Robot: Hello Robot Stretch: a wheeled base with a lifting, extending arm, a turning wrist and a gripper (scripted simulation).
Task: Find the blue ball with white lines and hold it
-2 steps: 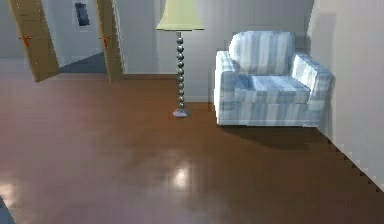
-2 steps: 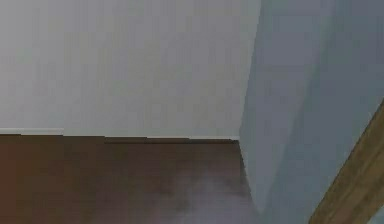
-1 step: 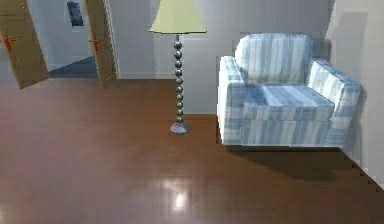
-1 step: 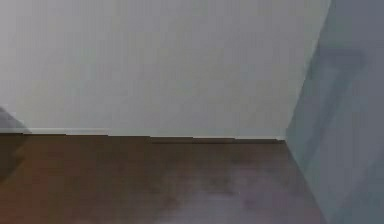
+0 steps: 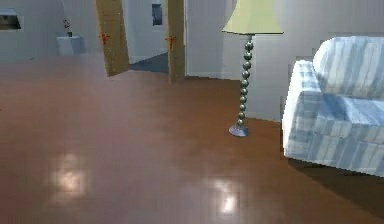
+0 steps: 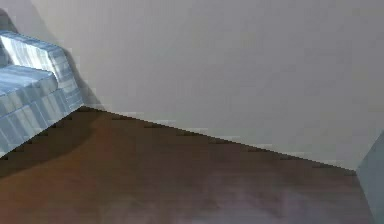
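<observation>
The arm's pose cannot be told from these views, nor whether the fingers are apart or together. Where the blue ball lies cannot be told either.

Ahead, a brown wooden floor (image 5: 120, 150) runs wide and bare across the forward view, with pale glints of light near its bottom edge. At the right stands a blue-and-white striped sofa (image 5: 340, 105), its near arm toward the middle of the room. Just left of it, apart from it, a floor lamp (image 5: 244, 80) stands upright on a beaded metal stem with a pale yellow shade, its round base close to the wall. Further back, a doorway (image 5: 148, 45) stands open between two wooden door leaves, with a darker floor beyond. Far left, a white pedestal (image 5: 70, 45) carries a small dark thing too small to name, and a framed picture (image 5: 10, 20) hangs on the wall beside it.

In the arm side view the sofa's end sits at the left against a plain pale wall (image 6: 230, 70). The wall's foot slants down to the right, and bare dark floor lies before it.
</observation>
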